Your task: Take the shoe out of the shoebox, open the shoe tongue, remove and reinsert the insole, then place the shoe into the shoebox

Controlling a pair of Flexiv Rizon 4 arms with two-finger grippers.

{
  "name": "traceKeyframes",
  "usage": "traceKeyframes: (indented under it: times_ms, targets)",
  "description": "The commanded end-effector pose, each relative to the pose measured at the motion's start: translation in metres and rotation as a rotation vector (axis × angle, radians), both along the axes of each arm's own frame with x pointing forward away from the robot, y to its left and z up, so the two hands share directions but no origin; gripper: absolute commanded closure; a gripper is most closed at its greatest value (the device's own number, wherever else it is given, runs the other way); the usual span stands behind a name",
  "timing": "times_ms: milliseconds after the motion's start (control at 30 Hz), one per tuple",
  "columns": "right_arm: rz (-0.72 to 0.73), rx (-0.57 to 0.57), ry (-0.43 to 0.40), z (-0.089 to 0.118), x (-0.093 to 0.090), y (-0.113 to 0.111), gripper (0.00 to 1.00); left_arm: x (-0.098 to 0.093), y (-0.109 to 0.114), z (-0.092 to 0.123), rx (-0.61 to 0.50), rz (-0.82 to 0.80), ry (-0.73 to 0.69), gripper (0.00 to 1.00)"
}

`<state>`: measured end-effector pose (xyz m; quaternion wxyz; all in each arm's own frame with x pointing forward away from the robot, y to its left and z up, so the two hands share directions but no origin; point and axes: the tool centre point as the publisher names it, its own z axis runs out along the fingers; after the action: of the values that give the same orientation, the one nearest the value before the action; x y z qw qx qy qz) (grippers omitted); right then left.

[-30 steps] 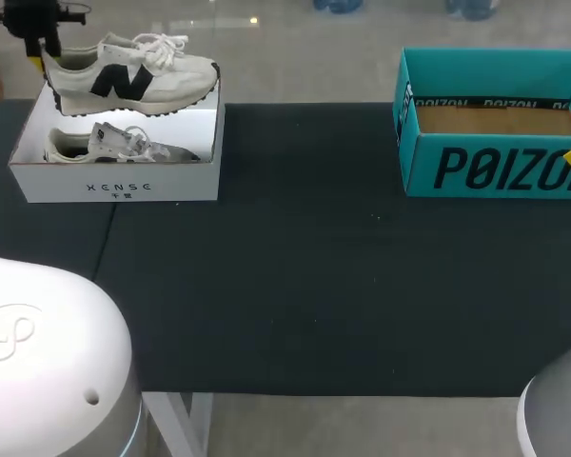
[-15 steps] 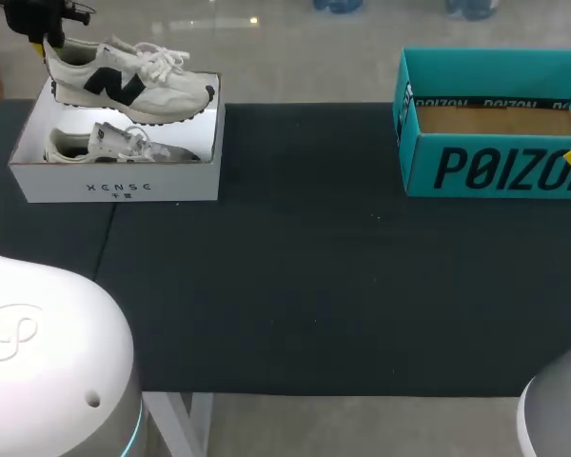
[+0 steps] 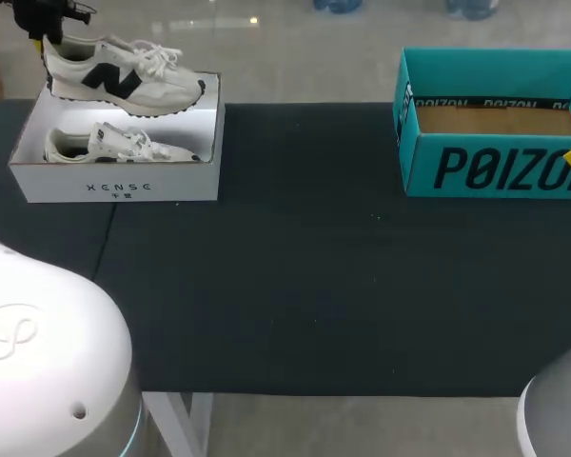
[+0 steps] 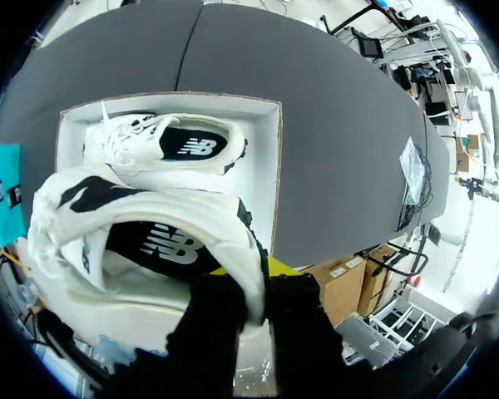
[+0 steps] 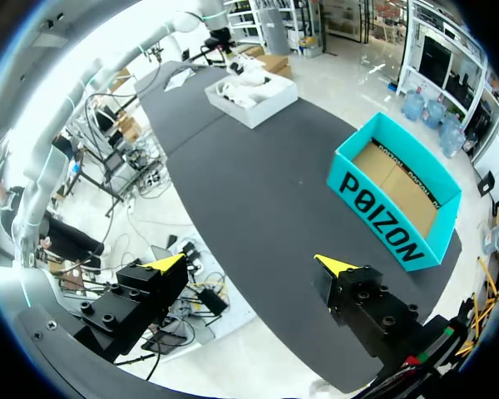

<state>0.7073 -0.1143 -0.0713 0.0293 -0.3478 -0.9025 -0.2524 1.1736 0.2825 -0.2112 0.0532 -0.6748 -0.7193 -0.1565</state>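
One shoe (image 3: pixel 124 78) hangs heel-first from the left hand (image 3: pixel 42 42).

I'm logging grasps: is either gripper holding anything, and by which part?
The left gripper holds the white shoe by its heel rim, above the shoebox. The right gripper holds nothing.

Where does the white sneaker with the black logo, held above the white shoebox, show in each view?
Head view: the white fabric sneaker with black logo hangs at the table's far left, above the white cardboard shoebox.
Left wrist view: heel between the left pincer's fingers, over the shoebox.
Right wrist view: too small to pick out at the distant shoebox.
Shared landmark: the shoebox.
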Motion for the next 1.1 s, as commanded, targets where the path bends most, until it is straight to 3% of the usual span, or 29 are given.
traceKeyframes:
  times_ms: [33, 500, 1100]
  targets:
    - [0.001, -0.003, 0.006, 0.001, 0.003, 0.001, 0.0, 0.019, 0.009, -0.005, -0.024, 0.067, 0.034, 1.0]
    - [0.001, -0.003, 0.006, 0.001, 0.003, 0.001, 0.0, 0.022, 0.012, -0.011, -0.022, 0.081, 0.021, 1.0]
    - [0.001, -0.003, 0.006, 0.001, 0.003, 0.001, 0.0, 0.026, 0.012, -0.079, -0.046, 0.024, 0.041, 1.0]
